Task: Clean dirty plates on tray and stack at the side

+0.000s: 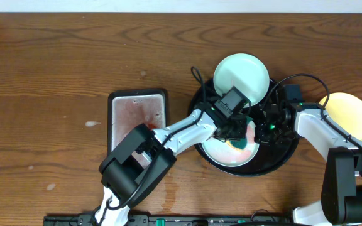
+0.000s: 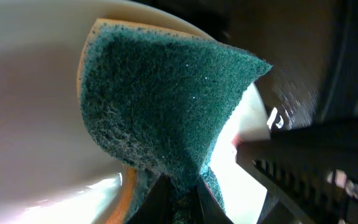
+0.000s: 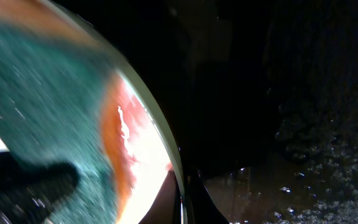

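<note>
Left hand round sponge — wood tabletop

A rectangular metal tray with a dark rim lay flat on the counter, left of centre, its long sides running away from the near edge. Reddish smears marked its grey floor, heaviest toward the right side; its near end was hidden from above. A sponge was folded over on itself, the dark green scouring face outward and speckled with pale grit, with an orange-yellow backing showing at its upper and lower edges. In the right wrist view it appeared blurred. A small white fleck lay on the counter, close beside the metal tray, to its left. A pale wall bordered the far edge.
</note>
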Robot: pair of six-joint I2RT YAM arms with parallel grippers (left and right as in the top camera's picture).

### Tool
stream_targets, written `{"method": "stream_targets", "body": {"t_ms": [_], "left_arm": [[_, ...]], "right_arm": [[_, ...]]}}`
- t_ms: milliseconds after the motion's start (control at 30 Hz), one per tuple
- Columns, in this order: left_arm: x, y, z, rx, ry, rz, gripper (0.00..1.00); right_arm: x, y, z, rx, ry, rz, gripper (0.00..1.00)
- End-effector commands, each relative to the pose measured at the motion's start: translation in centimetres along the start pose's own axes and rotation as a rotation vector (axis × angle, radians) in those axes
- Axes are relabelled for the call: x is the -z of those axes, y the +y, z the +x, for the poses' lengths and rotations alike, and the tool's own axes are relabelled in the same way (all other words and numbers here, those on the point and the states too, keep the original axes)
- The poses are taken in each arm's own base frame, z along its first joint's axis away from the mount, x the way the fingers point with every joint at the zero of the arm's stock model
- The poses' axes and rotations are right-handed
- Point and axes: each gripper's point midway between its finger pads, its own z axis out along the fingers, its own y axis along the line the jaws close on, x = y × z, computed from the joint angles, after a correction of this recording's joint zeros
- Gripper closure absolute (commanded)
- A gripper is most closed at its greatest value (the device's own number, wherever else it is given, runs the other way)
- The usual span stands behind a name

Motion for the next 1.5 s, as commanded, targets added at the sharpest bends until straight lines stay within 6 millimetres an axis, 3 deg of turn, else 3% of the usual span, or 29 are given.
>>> {"method": "stream_targets", "body": {"t_ms": [0, 100, 233, 367, 467, 633, 833, 933, 1033, 1133, 1267, 1467], "left_arm": [[-1.7, -0.9, 3.1, -0.153, 0.107, 0.049, 0.92], [-1.6, 0.3, 2.8, -0.14, 0.1, 0.001, 0.93], [-0.8, 4.9, 2.1, 0.04, 0.062, -0.196, 0.93], [1.9, 10.3, 2.3, 0.189, 0.028, -0.451, 0.93], [4.0, 12.2, 2.2, 0.183, -0.014, -0.577, 0.93], [8.1, 13.0, 1.1, 0.174, -0.127, -0.698, 0.93], [10.9, 10.5, 0.1, 0.147, -0.189, -0.613, 0.93], [14.0, 8.6, 0.1, 0.132, -0.227, -0.549, 0.93], [17.2, 8.4, 0.5, 0.147, -0.256, -0.535, 0.93], [20.4, 9.8, 1.3, 0.174, -0.253, -0.563, 0.93], [23.7, 14.1, 2.5, 0.262, -0.233, -0.682, 0.92], [24.0, 20.0, 4.0, 0.398, -0.167, -0.741, 0.92]], "right_arm": [[-0.3, -1.2, 0.0, -0.01, 0.003, 0.065, 0.99], [-0.3, -1.3, 0.0, -0.01, 0.003, 0.072, 0.99], [-0.3, -1.3, 0.0, -0.01, 0.003, 0.072, 0.99], [-0.3, -1.3, 0.0, -0.01, 0.003, 0.072, 0.99], [-0.3, -1.3, 0.0, -0.01, 0.002, 0.072, 0.99], [-0.3, -1.4, 0.0, -0.01, 0.002, 0.075, 0.99], [-0.3, -1.4, -0.1, -0.009, -0.003, 0.075, 0.99], [0.0, -1.1, -1.3, -0.035, -0.051, 0.067, 0.99], [0.8, -0.8, -2.0, -0.037, -0.092, 0.06, 0.99], [2.0, -0.3, -2.4, -0.025, -0.132, 0.055, 0.99], [4.3, -0.2, -2.6, -0.024, -0.203, 0.096, 0.99], [8.9, 0.7, -2.3, 0.028, -0.361, 0.239, 0.99]]}}
